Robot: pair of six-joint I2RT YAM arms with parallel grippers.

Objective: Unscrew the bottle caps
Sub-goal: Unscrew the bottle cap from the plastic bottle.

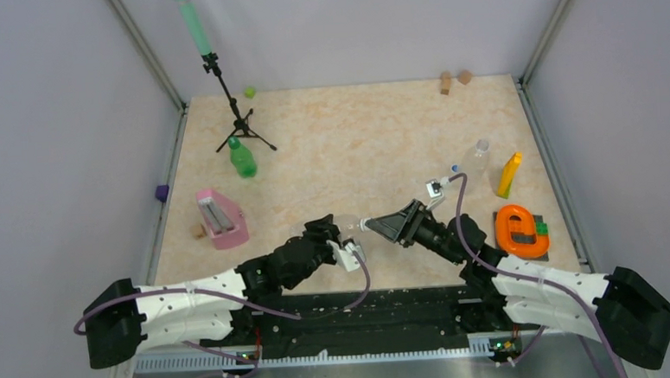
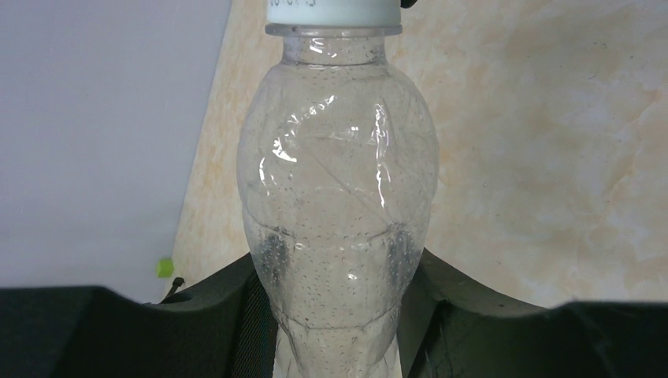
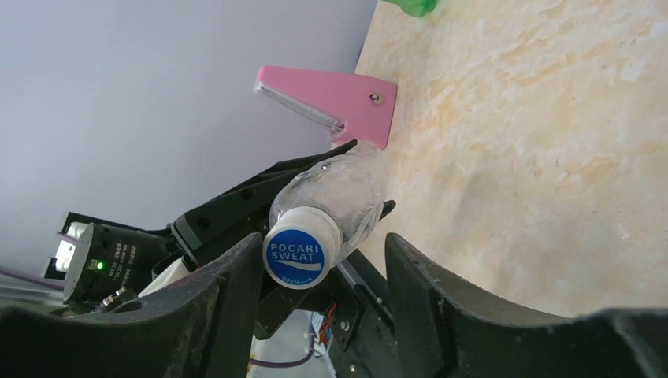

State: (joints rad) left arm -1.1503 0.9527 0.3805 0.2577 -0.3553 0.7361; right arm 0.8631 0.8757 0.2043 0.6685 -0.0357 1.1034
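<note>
Presently the left gripper clamps the clear bottle by the table's near edge. The right gripper's jaws straddle its blue cap, unclamped. The cap remains to be unscrewed, and the green bottle stands untouched.

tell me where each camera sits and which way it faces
Top external: above and behind the bases, looking down at the table; both arms, left gripper and right gripper show.
Left wrist: on the left arm, looking along its fingers at the clear bottle they clamp.
Right wrist: on the right arm, facing the blue cap between its open fingers; left arm behind.
Shared: both wrist views show that bottle and cap.
</note>
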